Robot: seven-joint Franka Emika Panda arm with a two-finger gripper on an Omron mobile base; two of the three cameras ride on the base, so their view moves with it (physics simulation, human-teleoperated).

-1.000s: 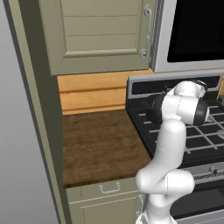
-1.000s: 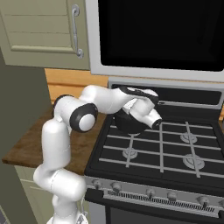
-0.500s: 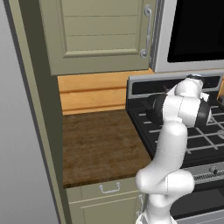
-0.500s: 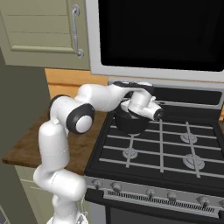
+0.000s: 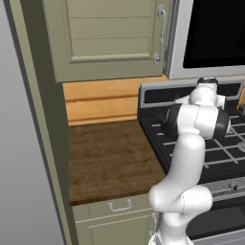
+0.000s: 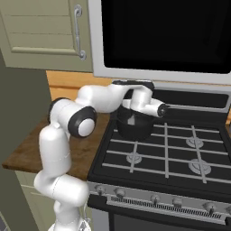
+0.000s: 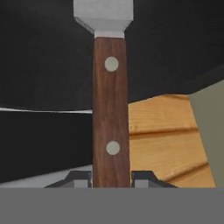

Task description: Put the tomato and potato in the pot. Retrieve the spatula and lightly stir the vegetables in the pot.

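Observation:
In the hand view my gripper (image 7: 111,177) is shut on the spatula (image 7: 110,109), whose reddish-brown handle with two rivets runs up to a pale grey blade at the top. From the right base view, the dark pot (image 6: 134,131) stands on the stove's rear left burner. My hand hangs directly over the pot, with the gripper (image 6: 132,118) tipped sideways. The tomato and the potato are hidden, since my hand and the pot's wall cover the inside. In the left base view my own arm (image 5: 194,124) blocks the pot.
A black stove (image 6: 171,158) with grey grates spreads to the right of the pot, under a dark microwave (image 6: 167,36). A brown wooden counter (image 5: 110,160) lies to the left of the stove. Pale green cabinets (image 5: 110,38) hang above it.
My hand, still holding the spatula, has swung a little to the left and now hangs more squarely over the pot. The pot itself has stayed in place.

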